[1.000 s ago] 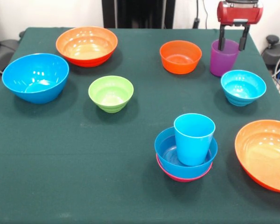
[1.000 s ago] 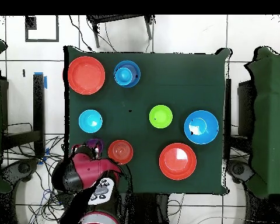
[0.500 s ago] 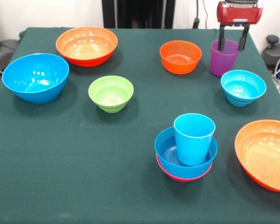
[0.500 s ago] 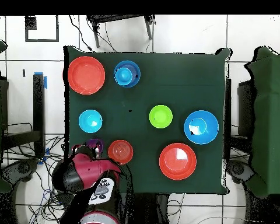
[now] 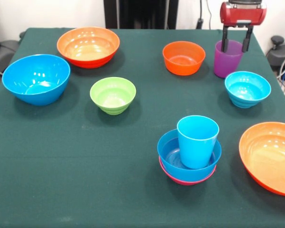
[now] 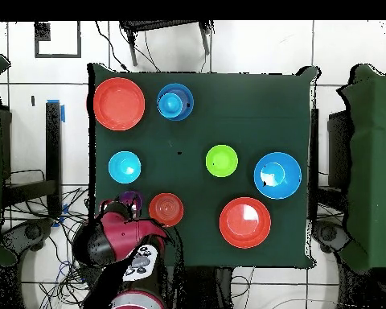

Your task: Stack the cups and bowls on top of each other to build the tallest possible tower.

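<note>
Gripper (image 5: pixel 236 44) spread wide, fingers straddling purple cup (image 5: pixel 226 59) rim. Light blue cup (image 5: pixel 196 141) standing upright in tower (image 5: pixel 188 164).

The gripper (image 5: pixel 236 40) sits at the same height as a second ago, its fingers (image 5: pixel 225 39) still straddling the rim of the purple cup (image 5: pixel 227 59) directly beneath it. In the overhead view the arm shows no clear shift.

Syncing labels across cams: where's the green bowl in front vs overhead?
Front view: green bowl left of centre, between the big blue bowl and the small orange bowl.
Overhead view: green bowl right of centre.
Shared landmark: the big blue bowl beside it in both.
</note>
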Action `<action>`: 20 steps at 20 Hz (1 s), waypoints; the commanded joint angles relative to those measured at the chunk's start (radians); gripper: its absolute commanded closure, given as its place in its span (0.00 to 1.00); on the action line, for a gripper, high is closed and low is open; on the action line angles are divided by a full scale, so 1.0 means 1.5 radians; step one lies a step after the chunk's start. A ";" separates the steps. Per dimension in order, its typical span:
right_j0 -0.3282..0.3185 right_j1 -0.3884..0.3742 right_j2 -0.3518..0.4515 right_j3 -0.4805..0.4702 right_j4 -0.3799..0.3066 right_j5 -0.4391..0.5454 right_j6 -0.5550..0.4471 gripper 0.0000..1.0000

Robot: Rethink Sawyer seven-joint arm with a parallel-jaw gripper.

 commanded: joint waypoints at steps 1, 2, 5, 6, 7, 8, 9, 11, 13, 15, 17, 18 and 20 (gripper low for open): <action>-0.001 0.035 0.034 0.026 -0.034 -0.029 0.091 0.00; 0.001 0.038 0.034 0.024 -0.033 -0.029 0.090 0.00; 0.001 0.038 0.034 0.025 -0.033 -0.032 0.092 0.00; 0.001 0.036 0.035 0.025 -0.032 -0.030 0.092 0.00; 0.001 0.032 0.035 0.025 -0.031 -0.023 0.090 0.00; 0.001 0.032 0.036 0.026 -0.029 -0.024 0.092 0.00; 0.001 0.030 0.037 0.025 -0.029 -0.019 0.091 0.00; 0.000 0.029 0.038 0.024 -0.029 -0.017 0.090 0.00; 0.001 0.028 0.037 0.025 -0.028 -0.015 0.090 0.00; 0.004 0.031 0.035 0.026 -0.028 -0.018 0.091 0.00; 0.008 0.036 0.032 0.026 -0.027 -0.026 0.093 0.00; 0.010 0.038 0.031 0.025 -0.026 -0.029 0.094 0.00; 0.012 0.042 0.030 0.024 -0.026 -0.032 0.095 0.00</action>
